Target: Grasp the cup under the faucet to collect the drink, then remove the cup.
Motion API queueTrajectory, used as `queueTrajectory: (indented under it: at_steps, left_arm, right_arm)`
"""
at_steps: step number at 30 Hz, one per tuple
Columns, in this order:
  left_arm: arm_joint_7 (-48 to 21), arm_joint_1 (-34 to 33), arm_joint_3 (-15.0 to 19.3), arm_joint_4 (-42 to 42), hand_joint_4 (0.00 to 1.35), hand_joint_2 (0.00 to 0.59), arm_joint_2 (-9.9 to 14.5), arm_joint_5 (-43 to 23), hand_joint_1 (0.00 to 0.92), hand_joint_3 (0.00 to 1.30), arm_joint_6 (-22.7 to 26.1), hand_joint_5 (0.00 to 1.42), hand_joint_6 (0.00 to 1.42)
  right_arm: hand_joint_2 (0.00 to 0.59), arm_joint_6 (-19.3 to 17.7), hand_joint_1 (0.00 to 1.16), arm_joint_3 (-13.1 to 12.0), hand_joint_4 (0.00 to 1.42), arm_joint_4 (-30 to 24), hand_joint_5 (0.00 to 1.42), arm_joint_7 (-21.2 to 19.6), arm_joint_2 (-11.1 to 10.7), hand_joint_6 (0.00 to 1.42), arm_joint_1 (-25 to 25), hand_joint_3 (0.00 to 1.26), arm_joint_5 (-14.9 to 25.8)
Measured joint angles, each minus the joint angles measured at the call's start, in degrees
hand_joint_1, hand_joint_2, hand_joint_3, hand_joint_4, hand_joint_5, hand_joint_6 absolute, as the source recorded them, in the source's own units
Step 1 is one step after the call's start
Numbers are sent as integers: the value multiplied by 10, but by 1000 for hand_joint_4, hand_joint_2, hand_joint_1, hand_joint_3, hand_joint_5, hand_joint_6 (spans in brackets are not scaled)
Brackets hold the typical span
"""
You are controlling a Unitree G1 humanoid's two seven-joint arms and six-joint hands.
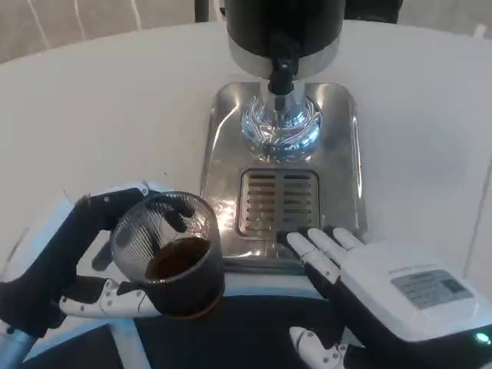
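1. Left hand (92,254) is wrapped around a clear ribbed cup (171,257), fingers curled on its near and far sides; the cup holds dark drink and is tilted slightly toward the camera.
2. Relative to the drip tray (223,154), a shiny steel plate on the white counter (92,108), the cup sits off its near left corner, away from the slotted grate (277,201) and well clear of the faucet (282,73) at the tray's far end.
3. Right hand (384,284) hovers palm down at the tray's near edge, fingers spread and fingertips (307,244) in the air well above the tray; it holds nothing.
4. Judged from this, the drink is collected and the step in hand is carrying the cup away.
5. To do it well: level the cup first, since the tilt risks a spill; keep the grip firm but gentle on the thin wall; move slowly away from the tray, and set the cup down flat on the counter before loosening the fingers.
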Motion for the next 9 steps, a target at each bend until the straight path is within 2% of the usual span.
queueTrajectory:
  at_steps: [9]
  left_arm:
    - [-17,20,3,-21,1072,0,0,-4,724,952,5,1361,1424]
  right_arm:
    - [555,-5,48,3,0,0,0,0,0,0,8,5,0]
